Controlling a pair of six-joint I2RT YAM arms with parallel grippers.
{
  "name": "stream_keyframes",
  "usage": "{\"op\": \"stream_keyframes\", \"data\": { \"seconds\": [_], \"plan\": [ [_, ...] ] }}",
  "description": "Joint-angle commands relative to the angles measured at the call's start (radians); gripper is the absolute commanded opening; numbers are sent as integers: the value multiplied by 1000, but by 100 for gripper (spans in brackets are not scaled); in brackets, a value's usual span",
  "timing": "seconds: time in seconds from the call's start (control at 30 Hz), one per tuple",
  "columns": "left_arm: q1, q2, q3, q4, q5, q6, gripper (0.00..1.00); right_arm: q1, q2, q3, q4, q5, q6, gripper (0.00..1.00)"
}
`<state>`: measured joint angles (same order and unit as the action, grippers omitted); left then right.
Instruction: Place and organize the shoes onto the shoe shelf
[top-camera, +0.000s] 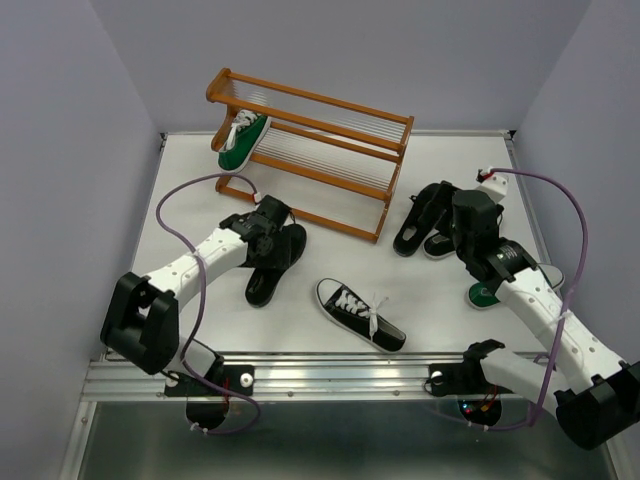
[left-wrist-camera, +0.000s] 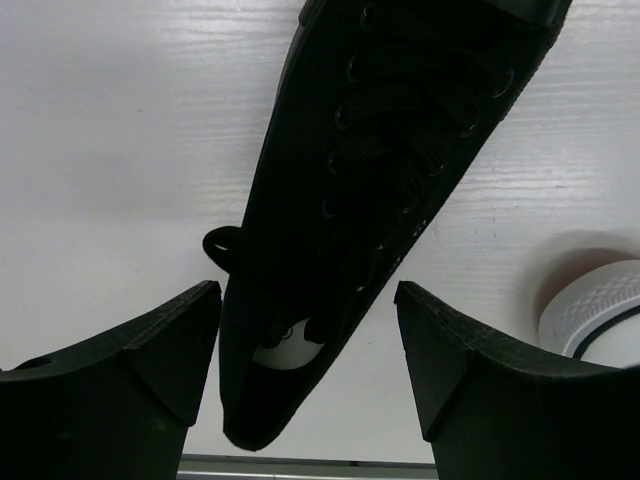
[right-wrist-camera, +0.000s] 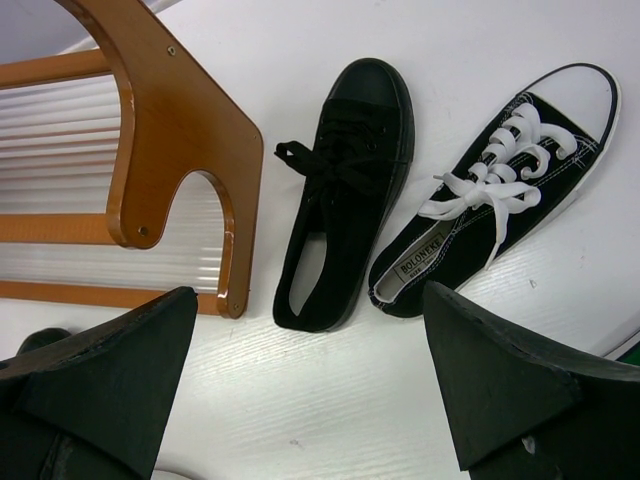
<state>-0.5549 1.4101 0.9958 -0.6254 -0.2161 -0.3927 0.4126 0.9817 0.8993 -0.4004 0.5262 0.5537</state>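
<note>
The left gripper, fingers spread, hangs over an all-black shoe on the table. The right gripper, also spread, hovers above another all-black shoe and a white-laced black sneaker beside the shoe shelf. The shelf holds one green sneaker, seemingly on its lower tier. A second green sneaker is mostly hidden under the right arm.

Robot laboratory test cell. A white table fills the middle of the frame, boxed in at left, back and right by plain lavender walls. An aluminium rail along the lower edge carries two arms, fed by looping purple cables. The shelf and shoes sit on the tabletop, shelf at upper centre.
</note>
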Motion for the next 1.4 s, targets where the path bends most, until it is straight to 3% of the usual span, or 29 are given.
{"op": "stream_keyframes", "data": {
  "seconds": [0.0,0.17,0.27,0.37,0.4,0.43,0.67,0.9,1.37],
  "plan": [
    [-4,38,-39,73,21,-28,80,-1,-6,-5,23,-5,0,100],
    [-5,98,-72,127,47,-41,73,-1,-14,-14,25,-6,2,100],
    [-4,115,-66,130,15,-41,57,-1,-18,-17,23,-8,2,100],
    [-5,116,-56,133,6,-28,24,-1,-18,-17,25,-6,2,100],
    [-5,113,-46,132,0,-25,3,-1,-20,-19,23,-6,2,100],
    [-4,110,-40,119,-6,-21,0,-1,-20,-19,23,-6,2,100],
    [-4,1,76,0,-23,41,0,-1,-23,-20,23,-9,5,100],
    [-4,-105,222,-108,55,127,0,-1,-3,-16,38,-17,9,100],
    [-10,-161,452,-218,127,216,0,-1,9,4,49,-23,6,100]
  ]
}}
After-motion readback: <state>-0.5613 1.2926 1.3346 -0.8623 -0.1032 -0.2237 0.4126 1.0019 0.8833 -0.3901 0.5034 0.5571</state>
